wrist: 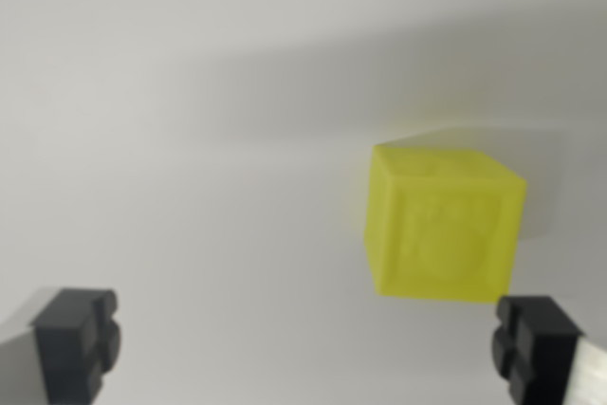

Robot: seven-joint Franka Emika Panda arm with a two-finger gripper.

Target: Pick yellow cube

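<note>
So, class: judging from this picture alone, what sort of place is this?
Probably a lab or test bench for robot grasping: a bare white surface, one yellow cube resting on it, and the gripper with its dark jaws wide apart. Nothing else shows.

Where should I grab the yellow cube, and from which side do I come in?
Grip the yellow cube across two opposite flat side faces, coming down from above. It sits off toward the wrist view's right, near one finger of the open gripper, so shift right first to centre it.
</note>
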